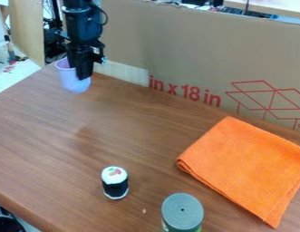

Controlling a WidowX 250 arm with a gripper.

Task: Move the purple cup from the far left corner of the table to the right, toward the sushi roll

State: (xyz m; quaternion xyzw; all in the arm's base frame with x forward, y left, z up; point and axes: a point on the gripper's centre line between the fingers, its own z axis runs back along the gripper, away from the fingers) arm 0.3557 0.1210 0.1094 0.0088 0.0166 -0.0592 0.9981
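The black gripper (pixel 84 71) hangs at the upper left, near the table's back left edge. It overlaps the right side of a translucent light purple cup (pixel 72 84), which looks upright. Whether it grips the cup's wall or only stands against it, I cannot tell. Toward the front of the table is a small sushi-like toy (pixel 115 182) with a white top and a black band. To its right, at the bottom edge of the view, a can (pixel 183 212) with a grey lid shows a bit of green on its side.
A folded orange cloth (pixel 246 167) lies on the right side of the brown wooden table (pixel 67 136). Behind the table stands a cardboard wall (pixel 176 50) with red print, running from the arm to the right edge. The table's left edge slopes down toward the front.
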